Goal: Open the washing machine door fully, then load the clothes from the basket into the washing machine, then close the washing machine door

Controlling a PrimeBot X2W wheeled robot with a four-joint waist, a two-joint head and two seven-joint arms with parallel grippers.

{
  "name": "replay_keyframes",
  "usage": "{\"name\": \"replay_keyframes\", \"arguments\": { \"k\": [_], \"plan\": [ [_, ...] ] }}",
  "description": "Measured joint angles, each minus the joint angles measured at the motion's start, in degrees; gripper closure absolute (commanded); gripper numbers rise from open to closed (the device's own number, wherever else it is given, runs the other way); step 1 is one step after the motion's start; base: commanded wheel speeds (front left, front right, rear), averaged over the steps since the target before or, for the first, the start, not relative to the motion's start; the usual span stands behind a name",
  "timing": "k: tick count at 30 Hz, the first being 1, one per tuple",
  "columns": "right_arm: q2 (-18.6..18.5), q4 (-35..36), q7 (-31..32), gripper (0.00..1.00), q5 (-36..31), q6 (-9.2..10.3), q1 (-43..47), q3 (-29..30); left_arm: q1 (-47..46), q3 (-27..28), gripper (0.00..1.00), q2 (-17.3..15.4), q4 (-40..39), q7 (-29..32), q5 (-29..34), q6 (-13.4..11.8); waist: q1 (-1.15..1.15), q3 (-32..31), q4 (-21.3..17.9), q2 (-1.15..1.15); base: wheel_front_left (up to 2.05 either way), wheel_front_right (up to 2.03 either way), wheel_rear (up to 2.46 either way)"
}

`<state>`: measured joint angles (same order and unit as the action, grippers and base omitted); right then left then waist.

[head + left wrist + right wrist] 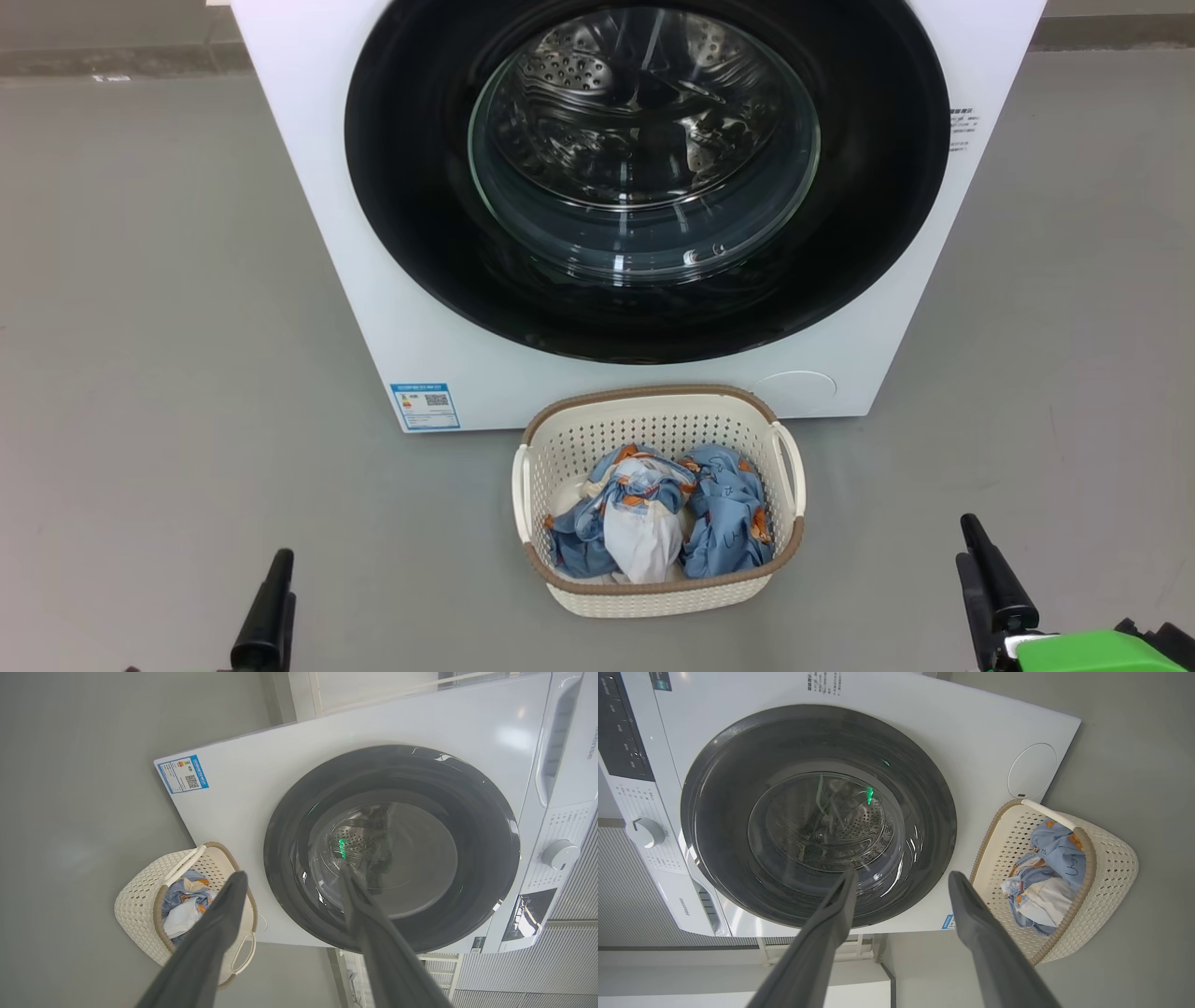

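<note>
The white washing machine (pixel 308 187) stands straight ahead on the grey floor. The washing machine door (pixel 411 187), with its black rim and glass bowl, lies flush against the front, and the steel drum shows through the glass. Just in front sits the cream basket (pixel 653 597), which holds the crumpled light-blue and white clothes (pixel 653 523). My left gripper (pixel 293 873) is open and holds nothing, low at the left, well short of the basket. My right gripper (pixel 903 874) is open and holds nothing too; it shows in the head view as the right gripper (pixel 968 541), to the right of the basket.
Bare grey floor (pixel 140 327) spreads on both sides of the machine and around the basket. A blue label (pixel 425 406) and a round service cap (pixel 794 392) mark the machine's lower front. Its control panel carries a knob (pixel 560 854).
</note>
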<state>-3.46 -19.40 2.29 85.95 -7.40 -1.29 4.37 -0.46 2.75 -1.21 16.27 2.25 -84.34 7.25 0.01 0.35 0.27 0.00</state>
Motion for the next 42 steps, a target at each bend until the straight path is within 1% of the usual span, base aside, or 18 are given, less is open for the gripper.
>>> {"name": "replay_keyframes", "arguments": {
  "k": [4, 9, 23, 42],
  "plan": [
    [-0.4, -0.1, -0.7, 0.00, -2.4, 0.00, -0.1, -0.2, 0.0, -0.2, 0.00, -0.2, -0.7, -0.7, 2.8, 0.0, 0.00, 0.1, 0.0, 0.00, 0.00, 0.00, 0.00],
    [-0.6, -0.2, -1.5, 0.00, -7.5, 0.00, -0.3, -0.5, 0.0, -0.8, 0.00, -0.2, -1.4, -1.4, 7.7, 0.0, 0.00, 0.2, 0.1, 0.00, 0.00, 0.00, 0.00],
    [-1.8, -0.5, -4.0, 0.00, -19.0, 0.00, -1.1, -2.0, 0.0, -2.1, 0.00, -0.7, -2.0, -3.8, 19.4, 0.0, 0.00, 0.3, 0.3, 0.00, 0.00, 0.00, 0.00],
    [-2.8, -1.8, -7.0, 0.00, -31.4, 0.00, -1.4, -3.8, 0.3, -4.1, 0.00, -1.2, -3.3, -6.9, 31.7, 0.0, -0.01, 0.2, 0.4, 0.00, 0.00, 0.00, 0.00]
  ]
}}
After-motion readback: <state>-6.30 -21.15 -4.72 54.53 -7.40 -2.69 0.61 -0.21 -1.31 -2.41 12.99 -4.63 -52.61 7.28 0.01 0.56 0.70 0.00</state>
